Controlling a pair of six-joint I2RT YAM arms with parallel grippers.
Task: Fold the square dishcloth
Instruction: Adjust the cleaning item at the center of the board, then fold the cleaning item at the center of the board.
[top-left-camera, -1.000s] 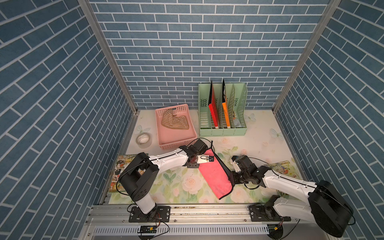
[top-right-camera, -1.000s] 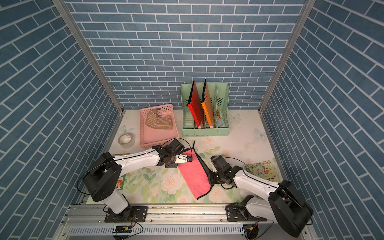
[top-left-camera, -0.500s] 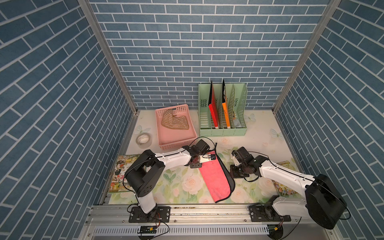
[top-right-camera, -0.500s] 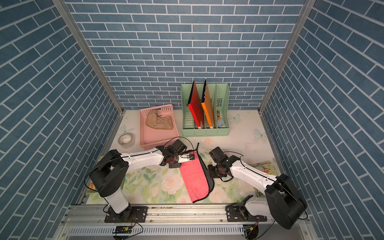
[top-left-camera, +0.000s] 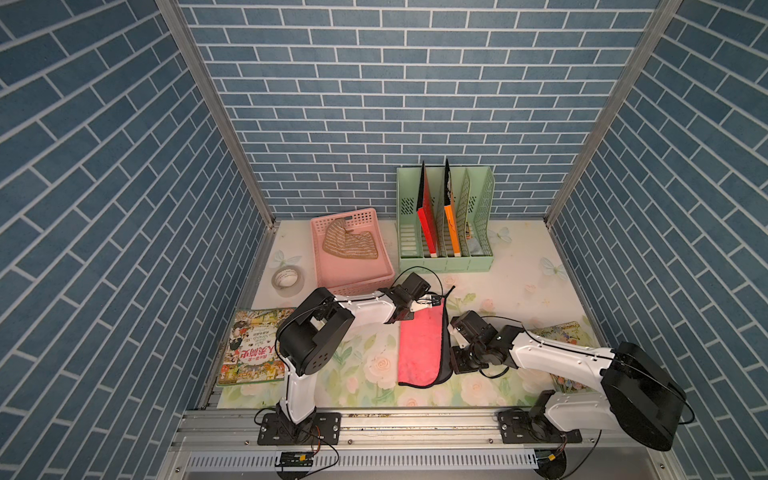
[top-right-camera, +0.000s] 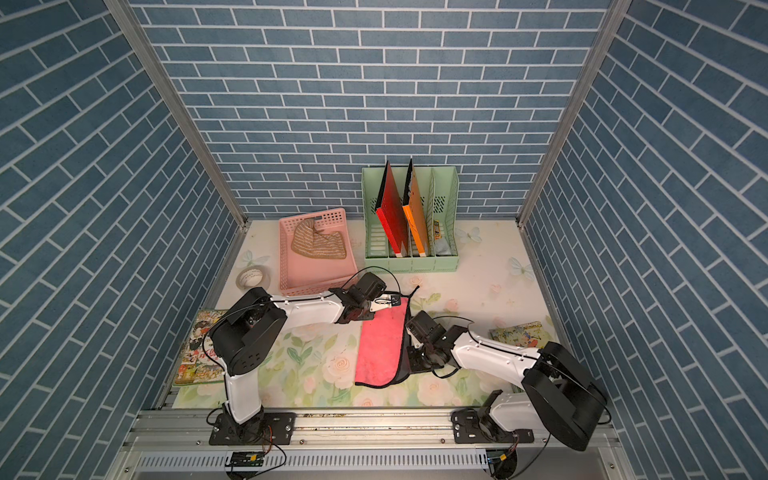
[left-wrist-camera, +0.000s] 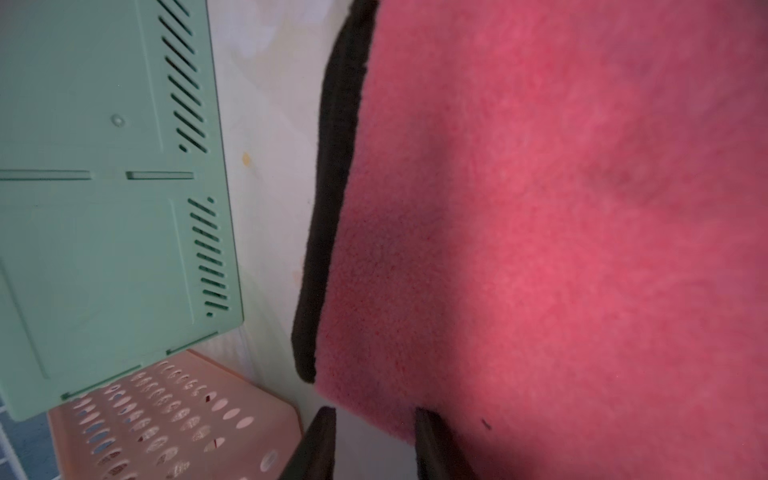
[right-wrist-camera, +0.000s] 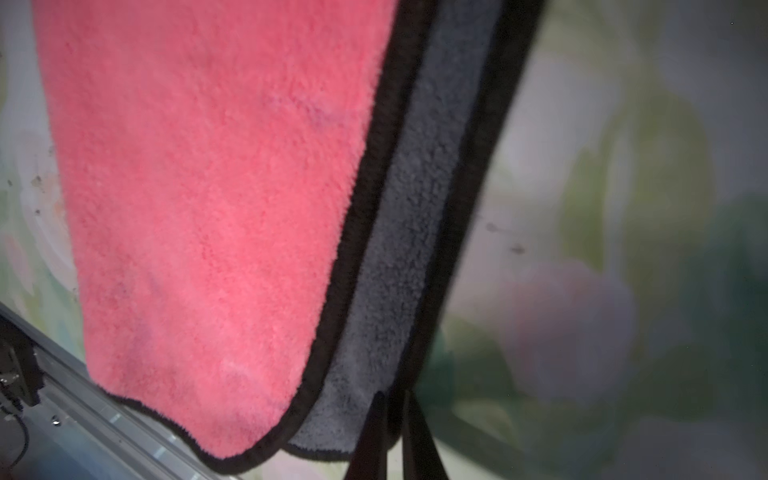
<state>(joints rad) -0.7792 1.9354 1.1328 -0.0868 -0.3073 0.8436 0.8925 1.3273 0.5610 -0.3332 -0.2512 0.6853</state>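
Note:
The square dishcloth, pink on top with a grey underside and black trim, lies folded in half lengthwise on the flowered table. My left gripper sits at its far end. In the left wrist view that gripper is open, with one fingertip over the pink dishcloth corner. My right gripper is at the dishcloth's right edge. In the right wrist view it is pinched shut on the black trim of the grey lower layer of the dishcloth.
A pink basket holding a striped brown cloth stands just beyond the left arm. A green file rack with red and orange folders is at the back. A tape roll and a picture book lie left, another book right.
The dishcloth has swung from a slant to lie straight, pointing at the front edge. My right gripper has shifted nearer the front along its right edge. The left gripper stays at the far end.

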